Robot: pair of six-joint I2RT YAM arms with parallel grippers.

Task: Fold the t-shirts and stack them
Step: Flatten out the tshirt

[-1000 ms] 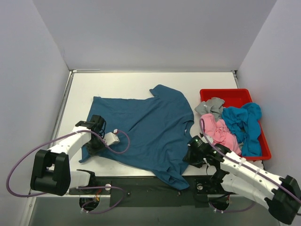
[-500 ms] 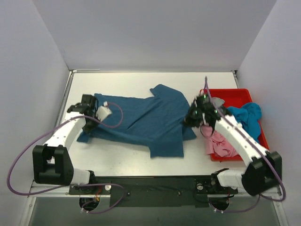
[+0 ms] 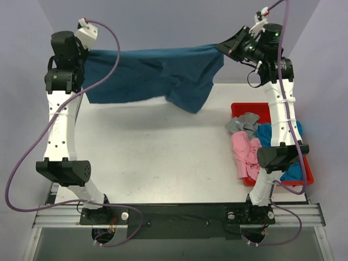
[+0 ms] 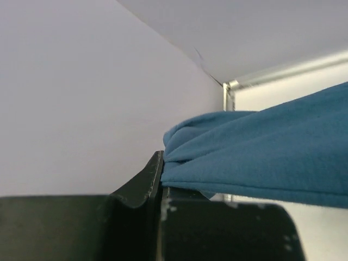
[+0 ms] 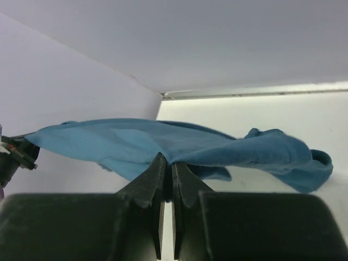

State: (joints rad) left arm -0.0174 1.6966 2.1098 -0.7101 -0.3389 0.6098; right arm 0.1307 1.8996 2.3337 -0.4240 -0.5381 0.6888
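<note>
A dark teal-blue t-shirt (image 3: 152, 70) hangs stretched in the air between my two raised arms, high above the white table (image 3: 163, 157). My left gripper (image 3: 86, 54) is shut on its left edge, where the cloth (image 4: 261, 157) bunches at the shut jaws of the left gripper (image 4: 161, 175). My right gripper (image 3: 222, 48) is shut on the other edge; in the right wrist view the shirt (image 5: 179, 142) drapes from the tips of the right gripper (image 5: 167, 162). A fold of the shirt sags lower at centre-right. Pink (image 3: 247, 155), grey (image 3: 243, 123) and turquoise (image 3: 268, 134) t-shirts lie crumpled in the tray.
A red plastic tray (image 3: 247, 106) sits at the table's right edge, partly behind the upright right arm. The pink shirt spills over its near left rim. Grey walls enclose the table on the left, back and right.
Both arms have risen from table level to high up at the back, lifting the teal shirt off the table and stretching it between them. The right gripper closed on the shirt's edge.
</note>
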